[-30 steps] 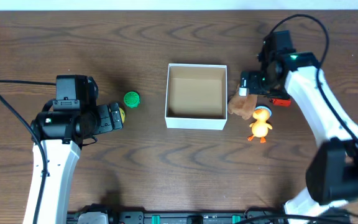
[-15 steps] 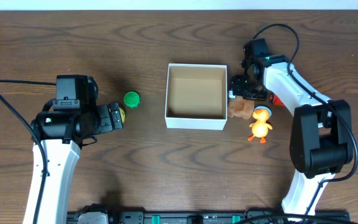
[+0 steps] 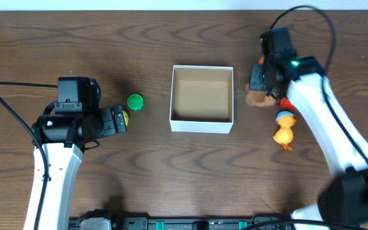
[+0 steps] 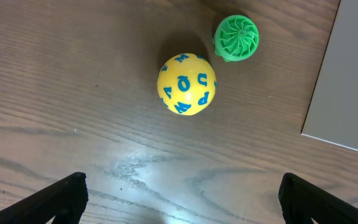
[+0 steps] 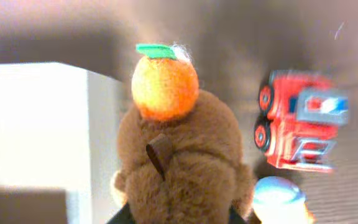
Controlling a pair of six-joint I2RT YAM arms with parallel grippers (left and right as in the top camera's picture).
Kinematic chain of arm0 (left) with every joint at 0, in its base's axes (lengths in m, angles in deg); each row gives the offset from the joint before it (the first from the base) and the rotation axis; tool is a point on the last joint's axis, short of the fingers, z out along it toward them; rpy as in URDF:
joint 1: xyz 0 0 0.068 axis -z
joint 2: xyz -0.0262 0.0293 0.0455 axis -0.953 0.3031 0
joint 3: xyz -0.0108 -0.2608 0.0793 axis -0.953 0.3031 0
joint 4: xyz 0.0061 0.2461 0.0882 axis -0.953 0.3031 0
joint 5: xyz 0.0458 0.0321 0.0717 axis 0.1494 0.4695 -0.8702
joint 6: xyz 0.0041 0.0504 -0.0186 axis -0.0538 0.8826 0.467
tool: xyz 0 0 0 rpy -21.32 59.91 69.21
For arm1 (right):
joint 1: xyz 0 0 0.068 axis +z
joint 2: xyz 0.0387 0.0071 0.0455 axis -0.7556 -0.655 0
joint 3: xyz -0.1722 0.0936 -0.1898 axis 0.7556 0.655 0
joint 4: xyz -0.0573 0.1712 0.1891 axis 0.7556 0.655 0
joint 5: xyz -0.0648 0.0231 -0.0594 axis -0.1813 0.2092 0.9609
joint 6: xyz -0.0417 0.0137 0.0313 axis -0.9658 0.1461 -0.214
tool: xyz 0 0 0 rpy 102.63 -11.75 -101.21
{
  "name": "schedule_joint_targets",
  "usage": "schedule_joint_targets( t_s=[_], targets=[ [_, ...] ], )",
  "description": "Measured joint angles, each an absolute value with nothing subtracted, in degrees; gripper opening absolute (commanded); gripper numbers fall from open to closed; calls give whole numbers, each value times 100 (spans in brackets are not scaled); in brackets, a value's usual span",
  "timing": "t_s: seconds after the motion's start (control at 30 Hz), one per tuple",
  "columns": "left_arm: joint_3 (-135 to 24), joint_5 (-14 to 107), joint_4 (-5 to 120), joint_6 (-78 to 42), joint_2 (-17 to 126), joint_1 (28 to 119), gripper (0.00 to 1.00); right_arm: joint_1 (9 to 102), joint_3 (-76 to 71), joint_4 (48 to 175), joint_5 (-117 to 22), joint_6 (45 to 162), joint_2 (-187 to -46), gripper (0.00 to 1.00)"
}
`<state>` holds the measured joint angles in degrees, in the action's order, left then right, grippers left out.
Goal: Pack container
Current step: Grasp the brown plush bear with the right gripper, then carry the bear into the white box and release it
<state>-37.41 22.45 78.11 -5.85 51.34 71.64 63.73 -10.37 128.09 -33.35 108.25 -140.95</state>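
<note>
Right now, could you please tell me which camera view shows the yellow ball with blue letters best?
The left wrist view: the yellow ball lies whole and sharp, close beside the green toy. Overhead shows only a yellow sliver beside the left gripper. The right wrist view does not show it.

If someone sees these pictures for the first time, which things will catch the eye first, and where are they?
Probably the white container, open, in the middle of the overhead view. Next, the brown plush toy with an orange on its head fills the right wrist view, beside a red toy truck. Left of the container lie a yellow ball with blue letters and a green ridged toy.
</note>
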Motion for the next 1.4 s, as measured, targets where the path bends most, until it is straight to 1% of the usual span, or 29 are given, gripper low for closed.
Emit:
schedule_joint_targets(
  t_s=[0.07,0.17,0.27,0.37,0.43,0.67,0.7,0.73,0.8,0.93,1.0,1.4],
  targets=[
    [-3741,2245,7811,-585,5134,7164,98,6612,-1120,12759,-3388,10844,-13573,1],
    [-3741,2245,7811,-585,5134,7164,98,7090,-1207,12691,-3473,10971,-13116,2],
    [-3741,2245,7811,-585,5134,7164,98,7552,-1212,12610,-3512,11181,-13110,4],
    [-3741,2245,7811,-585,5134,7164,98,7976,-1212,12392,-3506,11465,-13413,8],
    [-3741,2245,7813,-585,5134,7164,98,8192,-1207,12145,-3427,11688,-13735,13],
    [-3741,2245,7811,-585,5134,7164,98,8463,-1194,11015,-3224,12258,-15112,14],
    [-3741,2245,7811,-585,5134,7164,98,8465,-1188,10923,-3211,12335,-15269,17],
    [-3741,2245,7811,-585,5134,7164,98,8467,-1185,10849,-3191,12422,-15444,26],
    [-3741,2245,7811,-585,5134,7164,98,8467,-1174,10742,-3180,12573,-15746,39],
    [-3741,2245,7813,-582,5134,7164,98,8470,-1131,10593,-3209,12667,-16049,71],
    [-3741,2245,7813,-585,5134,7164,98,8470,-1115,10495,-3241,12591,-16062,80],
    [-3741,2245,7813,-585,5134,7164,98,8456,-1115,10265,-3340,12269,-16003,81]
  ],
)
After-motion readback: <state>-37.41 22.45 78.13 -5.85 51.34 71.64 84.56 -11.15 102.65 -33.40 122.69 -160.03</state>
